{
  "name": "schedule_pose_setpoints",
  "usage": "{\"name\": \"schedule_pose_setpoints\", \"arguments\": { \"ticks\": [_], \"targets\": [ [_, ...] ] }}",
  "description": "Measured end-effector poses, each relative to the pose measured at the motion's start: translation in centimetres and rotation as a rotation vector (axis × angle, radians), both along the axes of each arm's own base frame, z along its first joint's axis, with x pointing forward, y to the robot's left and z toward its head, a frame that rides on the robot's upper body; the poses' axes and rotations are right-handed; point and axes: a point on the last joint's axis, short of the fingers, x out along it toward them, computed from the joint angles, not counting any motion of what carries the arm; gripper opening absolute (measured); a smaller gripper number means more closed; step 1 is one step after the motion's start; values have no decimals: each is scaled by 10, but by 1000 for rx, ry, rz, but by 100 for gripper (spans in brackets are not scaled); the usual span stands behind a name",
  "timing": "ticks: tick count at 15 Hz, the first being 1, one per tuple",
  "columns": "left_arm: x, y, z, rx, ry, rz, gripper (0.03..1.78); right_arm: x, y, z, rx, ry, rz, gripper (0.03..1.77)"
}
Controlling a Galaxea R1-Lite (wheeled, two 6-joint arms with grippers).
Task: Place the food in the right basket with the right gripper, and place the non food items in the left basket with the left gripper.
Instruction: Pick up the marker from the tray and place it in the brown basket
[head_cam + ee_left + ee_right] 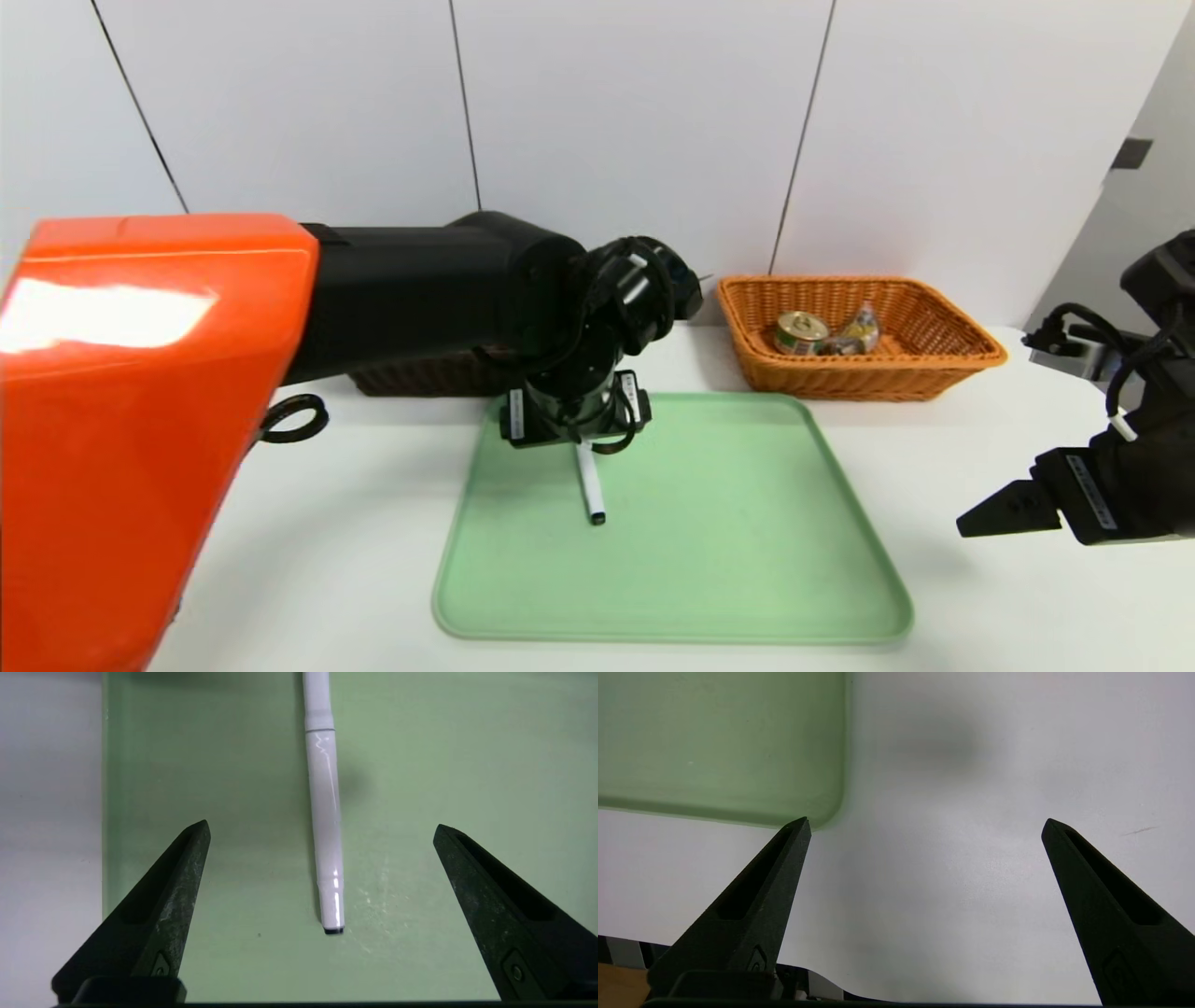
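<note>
A white marker [590,485] [324,826] with a black tip lies on the green tray [728,523]. My left gripper [322,827] hangs open just above it, one finger on each side of the marker and neither touching it. The dark left basket [415,378] is mostly hidden behind my left arm. The orange right basket [859,331] at the back right holds the tin [801,332] and the snack packet [854,334]. Off the tray's right edge, my right gripper [925,821] [1008,511] stands open and empty over the white table.
My orange and black left arm [280,308] fills the left half of the head view. A black cable loop [294,417] hangs beside it. In the right wrist view a corner of the tray [714,742] and the table's near edge [822,984] show.
</note>
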Motion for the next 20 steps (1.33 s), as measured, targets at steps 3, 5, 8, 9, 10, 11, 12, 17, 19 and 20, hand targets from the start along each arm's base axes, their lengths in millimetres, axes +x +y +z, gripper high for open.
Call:
{"name": "schedule_pose_setpoints", "arguments": {
  "ticks": [3,5,8,9,10,11,12,17,19,20],
  "targets": [
    [3,-10,-16,40,-3,3,169,5,4,-6,4,-49,18,171],
    [5,-11,-22,52,7,2,169,6,6,-10,5,-67,22,171],
    [5,-14,-28,61,18,-1,169,5,6,-12,1,-62,22,171],
    [6,-14,-29,61,22,0,169,5,6,-12,1,-63,22,171],
    [6,-14,-30,61,24,1,169,6,6,-12,1,-64,23,171],
    [7,-14,-31,61,27,1,169,6,6,-11,2,-65,23,171],
    [6,-14,-31,62,27,-1,169,6,6,-11,3,-67,23,171],
    [7,-15,-35,55,47,-9,169,6,6,-10,3,-68,22,171],
    [8,-16,-37,58,50,-10,169,6,6,-10,3,-68,22,171],
    [8,-16,-38,60,52,-9,169,6,6,-10,3,-70,22,171]
  ]
}}
